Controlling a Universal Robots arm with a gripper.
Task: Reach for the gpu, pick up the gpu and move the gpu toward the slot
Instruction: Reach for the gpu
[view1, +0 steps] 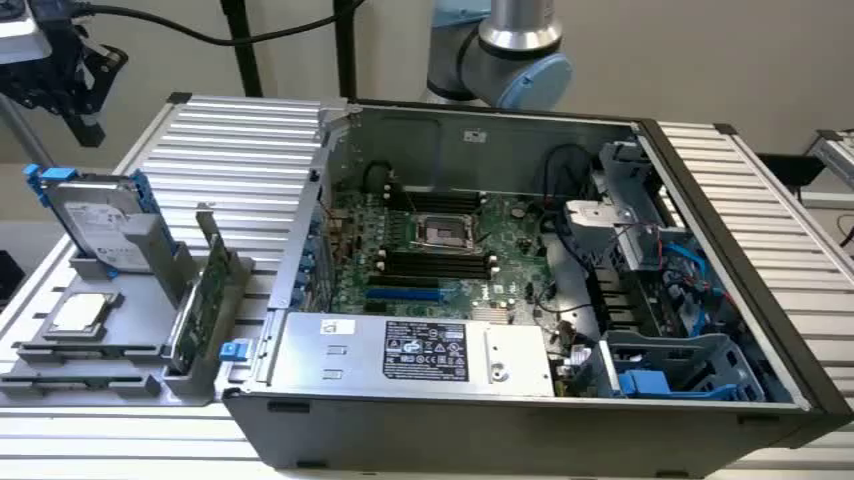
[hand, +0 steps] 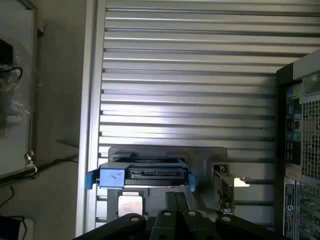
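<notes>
1. A black label (view1: 426, 350) is sitting on the power supply (view1: 310, 362); its white print is too small to read
2. A white sticker (view1: 338, 327) on the same unit is showing unreadable dark marks
3. A pale label (view1: 100, 228) is covering the hard drive (view1: 80, 200), its print illegible
4. A small sticker (view1: 475, 136) is sitting on the computer case (view1: 400, 135) inner wall, unreadable
5. In the wrist view, coloured stickers (hand: 292, 107) on the case's outer panel are giving no readable words

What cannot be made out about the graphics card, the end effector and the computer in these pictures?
Graphics card: exterior view, lower edge hidden inside the gray holder.
End effector: exterior view, partly cut off at the picture's upper left corner.
Power supply label: exterior view, print too small to read.
</notes>
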